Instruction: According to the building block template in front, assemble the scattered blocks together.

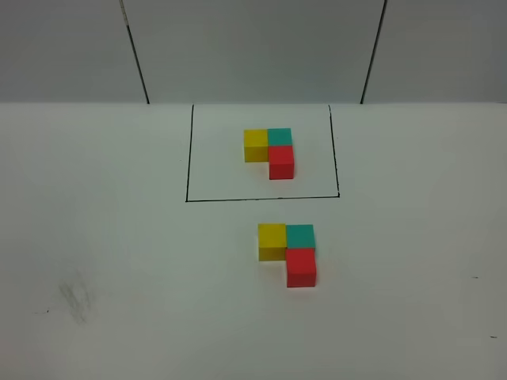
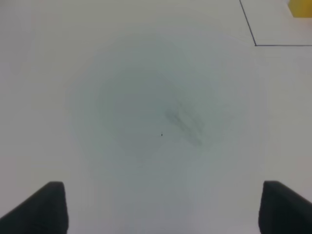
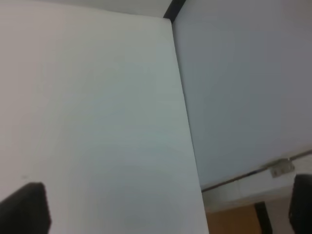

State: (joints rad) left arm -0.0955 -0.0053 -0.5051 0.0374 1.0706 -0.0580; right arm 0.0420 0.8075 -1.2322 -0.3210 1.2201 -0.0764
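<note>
Neither arm appears in the exterior high view. The left gripper (image 2: pixel 161 207) hangs over bare table (image 1: pixel 95 237) near a grey smudge (image 2: pixel 183 122), its 2 fingertips (image 2: pixel 39 207) spread wide and holding nothing. The right gripper (image 3: pixel 165 209) is tilted over the table's edge, jaws likewise wide and empty; that view is blurred, so its height is unclear.

The building block template (image 1: pixel 269 153) sits inside the black outline (image 1: pixel 190 150) at the far centre. The scattered blocks (image 1: pixel 287 252) lie just in front of the outline, touching in an L: yellow and teal side by side across the table, red projecting toward the near edge beneath teal, matching the template's orientation.
</note>
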